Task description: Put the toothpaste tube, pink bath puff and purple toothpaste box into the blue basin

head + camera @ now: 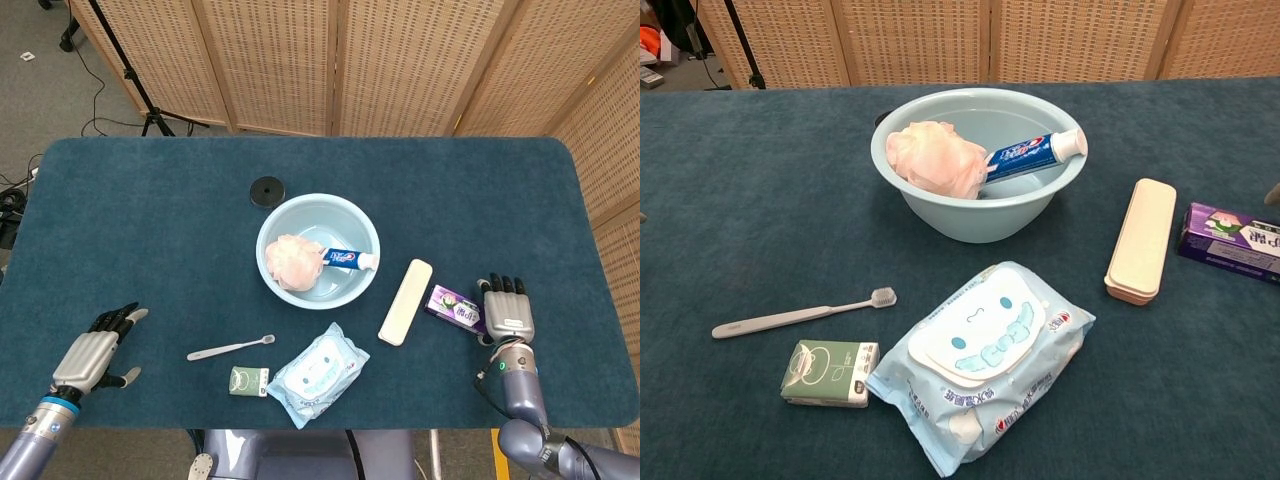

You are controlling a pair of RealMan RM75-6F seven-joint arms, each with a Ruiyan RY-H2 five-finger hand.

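Right hand (pixel 507 311) flat with fingers apart, holding nothing, against the purple toothpaste box (pixel 455 307) on its right end.

The blue basin (pixel 319 250) holds the pink bath puff (pixel 293 262) and toothpaste tube (pixel 350 259). Right of the basin lie a cream case (pixel 405 301) and, further right, the purple toothpaste box (pixel 455 307), which the right hand (pixel 506 312) touches with fingers extended.

legible text on some items
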